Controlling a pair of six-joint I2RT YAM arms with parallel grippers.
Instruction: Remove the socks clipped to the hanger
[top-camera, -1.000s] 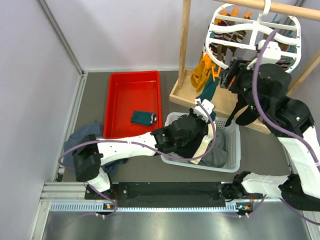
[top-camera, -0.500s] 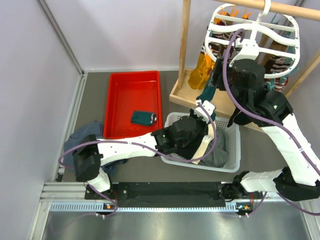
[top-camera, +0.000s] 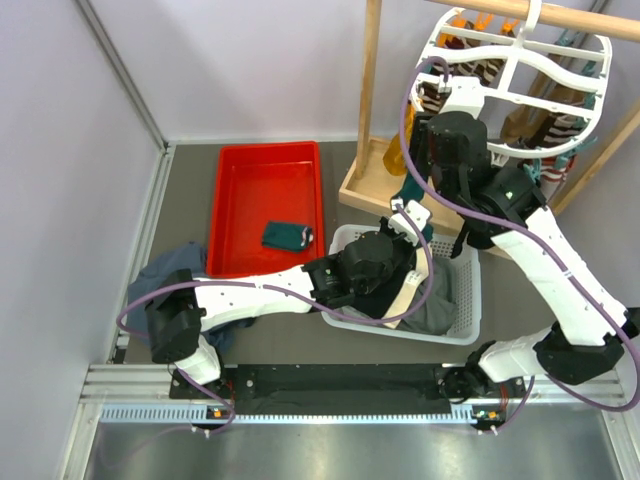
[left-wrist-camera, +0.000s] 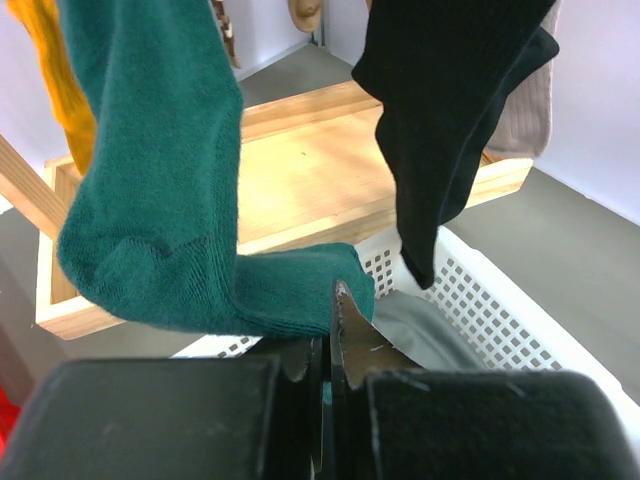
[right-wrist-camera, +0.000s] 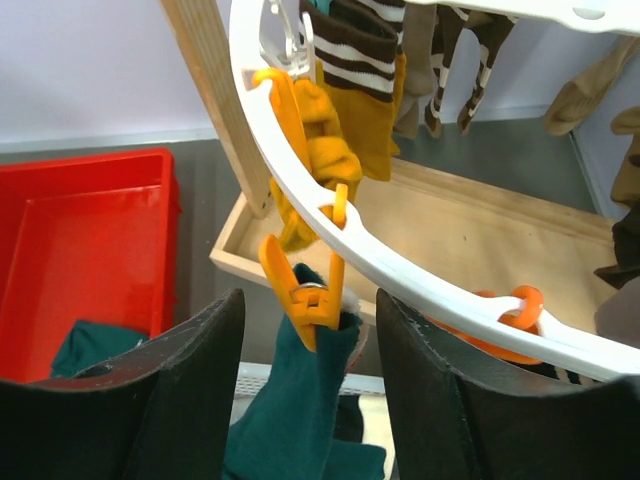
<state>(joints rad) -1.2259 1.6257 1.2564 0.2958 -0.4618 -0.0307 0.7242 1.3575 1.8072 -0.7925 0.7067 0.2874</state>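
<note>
1. The hanger (top-camera: 515, 62) hangs from the top pole of the wooden rack (top-camera: 372, 90) over the table's (top-camera: 190, 200) far right corner. Socks (top-camera: 485, 72) are clipped round its rim.
2. A teal sock (left-wrist-camera: 150, 200) hangs from an orange clip (right-wrist-camera: 305, 290) on the hanger's left rim, just beside a mustard sock (right-wrist-camera: 330, 150) and a striped sock (right-wrist-camera: 355, 50).
3. Left gripper (left-wrist-camera: 325, 335): closed tight on the toe end of the teal sock, above the far edge of the white basket (left-wrist-camera: 480, 300).
4. Right gripper (right-wrist-camera: 310, 330): jaws apart, one finger on each side of the orange clip, a gap visible on both sides. It grips nothing.
5. A black sock (left-wrist-camera: 450, 120) hangs near the teal sock, its toe over the basket's far edge.
6. The red tray (top-camera: 240, 200) stands at the table's far left, left of the basket. One loose sock (top-camera: 288, 236) lies near its near right corner.
7. A blue-grey garment (top-camera: 160, 275) lies on the table at the tray's near left corner.
</note>
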